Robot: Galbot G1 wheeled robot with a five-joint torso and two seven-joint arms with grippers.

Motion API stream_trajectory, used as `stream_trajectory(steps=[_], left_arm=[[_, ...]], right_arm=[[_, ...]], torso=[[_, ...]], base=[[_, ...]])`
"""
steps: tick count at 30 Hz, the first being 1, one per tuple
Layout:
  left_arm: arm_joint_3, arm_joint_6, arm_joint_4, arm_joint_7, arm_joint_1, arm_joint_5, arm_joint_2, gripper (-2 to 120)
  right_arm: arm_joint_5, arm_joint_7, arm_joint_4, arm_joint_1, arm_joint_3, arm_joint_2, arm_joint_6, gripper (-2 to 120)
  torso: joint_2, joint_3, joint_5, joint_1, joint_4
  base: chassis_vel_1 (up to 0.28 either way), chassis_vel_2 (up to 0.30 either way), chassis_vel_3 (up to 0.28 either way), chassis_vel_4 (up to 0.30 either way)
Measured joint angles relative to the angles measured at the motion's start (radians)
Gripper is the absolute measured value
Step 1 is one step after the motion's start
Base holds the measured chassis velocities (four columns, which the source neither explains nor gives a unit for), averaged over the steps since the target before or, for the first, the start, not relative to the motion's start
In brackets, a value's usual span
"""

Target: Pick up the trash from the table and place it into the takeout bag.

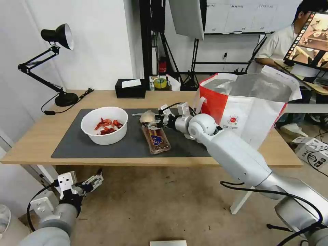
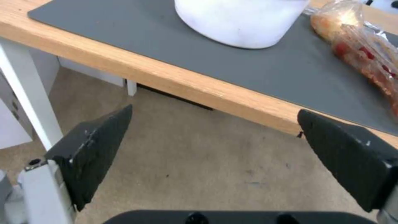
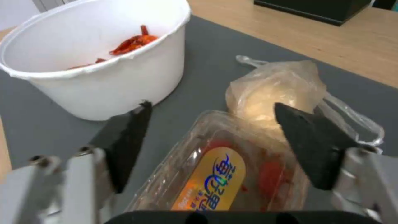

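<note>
The clear hinged tray [image 3: 224, 174] lay nearest the right gripper [image 3: 211, 140], whose spread fingers straddled its far end over the grey mat [image 1: 75, 143]; the tray's near end was cut off by the right wrist view's edge. Just beyond it sat the knotted bag [image 3: 273, 90], touching the tray, and beside it the white bowl [image 1: 104, 125] of red shells. The takeout bag [image 1: 246, 109] stood farther off, partly behind the arm. The left gripper [image 1: 89, 183] hung open below the table [image 1: 30, 136] edge.

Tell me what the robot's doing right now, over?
Right hand open over clear tomato tray, nothing gripped. Left hand open, parked below table edge. Knotted bag touches the tray's far end.
</note>
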Motion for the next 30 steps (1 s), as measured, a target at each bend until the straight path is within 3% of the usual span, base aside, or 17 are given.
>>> stream_trajectory(steps=[7,8,9,11,16,25,30], left_arm=[[0.000,-0.001,-0.003,0.000,-0.001,0.000,-0.004,100],[0.001,-0.002,-0.004,0.002,-0.002,0.000,-0.004,100],[0.001,-0.002,-0.004,0.002,-0.002,0.000,-0.004,100],[0.009,-0.014,-0.004,0.004,-0.004,0.000,-0.004,100],[0.018,-0.021,0.001,0.005,-0.007,-0.001,0.000,100],[0.029,-0.032,0.004,0.030,-0.028,-0.095,0.028,100],[0.052,-0.069,0.033,0.067,-0.066,-0.166,0.075,100]], right_arm=[[-0.001,-0.001,-0.009,-0.009,-0.006,0.000,0.000,52],[0.001,-0.001,-0.017,-0.014,-0.006,0.000,-0.001,41],[0.001,-0.001,-0.017,-0.014,-0.006,0.000,-0.001,41],[0.006,-0.002,-0.031,-0.024,-0.005,-0.003,-0.002,19],[0.009,-0.003,-0.046,-0.030,0.000,-0.001,-0.002,0],[0.012,-0.002,-0.066,-0.032,0.005,0.002,-0.002,0],[0.015,0.001,-0.066,-0.033,0.005,0.004,-0.002,0]], torso=[[0.000,0.000,0.0000,0.000,0.0001],[0.000,0.000,0.0000,0.000,0.0000],[0.000,0.000,0.0000,0.000,0.0000],[0.000,0.000,0.0000,0.000,0.0000],[0.000,0.000,0.0000,0.000,0.0001],[0.000,0.000,0.0001,0.000,0.0001],[0.000,0.000,0.0000,0.000,0.0001]], base=[[0.000,0.000,0.000,0.000],[0.000,0.000,0.000,0.000],[0.000,0.000,0.000,0.000],[0.000,0.000,0.000,0.000],[0.000,0.000,0.000,0.000],[0.000,0.000,0.000,0.000],[0.000,0.000,0.000,0.000]])
